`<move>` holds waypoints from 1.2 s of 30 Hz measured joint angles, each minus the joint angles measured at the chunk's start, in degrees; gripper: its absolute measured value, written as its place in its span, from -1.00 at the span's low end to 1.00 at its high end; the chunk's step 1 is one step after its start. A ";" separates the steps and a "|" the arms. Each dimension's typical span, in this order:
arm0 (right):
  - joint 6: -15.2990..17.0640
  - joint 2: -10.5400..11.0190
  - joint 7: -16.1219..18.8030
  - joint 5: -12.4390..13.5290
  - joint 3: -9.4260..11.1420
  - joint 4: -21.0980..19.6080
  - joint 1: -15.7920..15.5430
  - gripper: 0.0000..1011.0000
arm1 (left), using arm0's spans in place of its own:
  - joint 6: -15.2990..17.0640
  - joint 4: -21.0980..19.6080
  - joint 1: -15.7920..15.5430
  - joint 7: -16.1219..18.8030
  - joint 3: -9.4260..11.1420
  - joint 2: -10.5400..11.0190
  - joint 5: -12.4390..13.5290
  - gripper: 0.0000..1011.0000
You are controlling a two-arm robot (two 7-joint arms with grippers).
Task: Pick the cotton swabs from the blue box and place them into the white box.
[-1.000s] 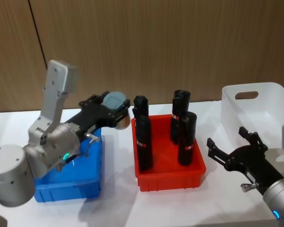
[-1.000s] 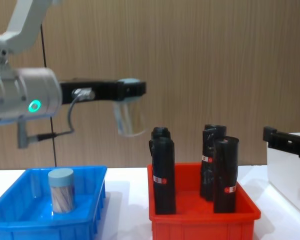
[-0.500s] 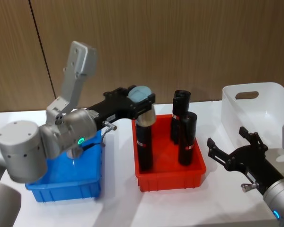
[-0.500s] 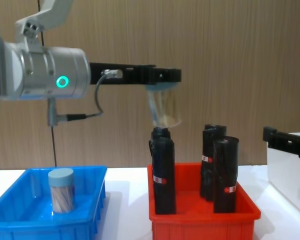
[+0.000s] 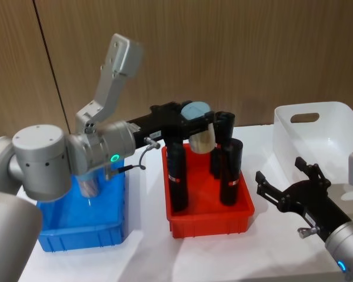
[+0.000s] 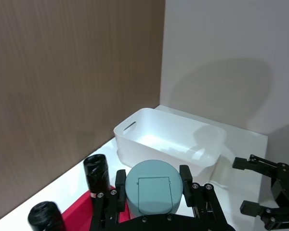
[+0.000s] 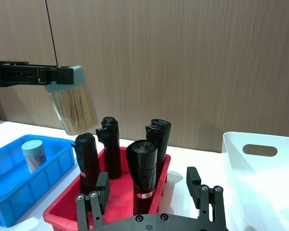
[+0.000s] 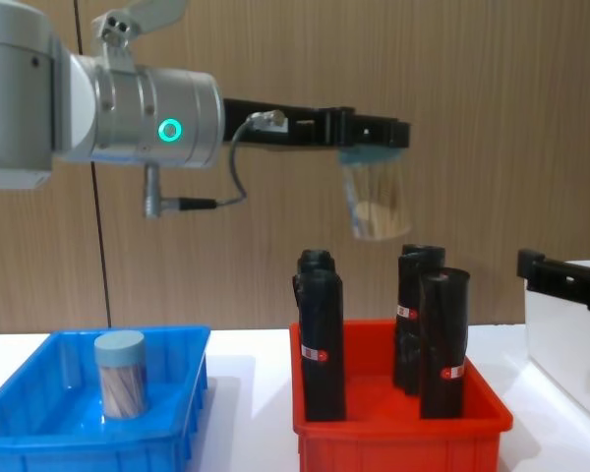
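Carrying over the red bin (image 5: 212, 226). Head view: left gripper (image 5: 194, 113) clamps the cotton swabs (image 5: 202, 138) by the lid, tilted, above the red bin. Right gripper (image 5: 285, 177) is spread and empty right of it, white box (image 5: 317, 138) beyond. Left wrist view: lid-only hold may slip. Right wrist view: dipping would clip the black rolls (image 7: 145, 173). Chest view: second swab tub (image 8: 121, 376) in blue box (image 8: 79, 454), left of the red bin.

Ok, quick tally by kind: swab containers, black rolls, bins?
Cotton swabs: 2, one in the left end effector, one in the blue box
Black rolls: 4, in the red bin
Bins: 3, blue box, red bin, white box
Total: 9
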 joint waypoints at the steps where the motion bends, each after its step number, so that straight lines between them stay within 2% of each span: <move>1: 0.00 0.00 0.00 0.00 0.00 0.00 0.00 0.98 | 0.10 0.30 -0.29 -0.27 0.07 -0.15 0.05 0.33; 10: 0.00 0.00 0.00 0.00 0.00 0.00 0.00 0.98 | 1.05 2.58 -2.47 -2.53 0.58 -1.23 0.44 0.33; 24: 0.65 -0.01 0.89 -0.47 0.04 -0.08 0.48 0.98 | 1.58 4.02 -3.83 -3.98 0.90 -1.91 0.70 0.33; 36: 4.59 -0.16 5.61 -2.14 0.16 -0.15 3.69 0.98 | 1.75 4.44 -4.28 -4.39 0.99 -2.11 0.77 0.33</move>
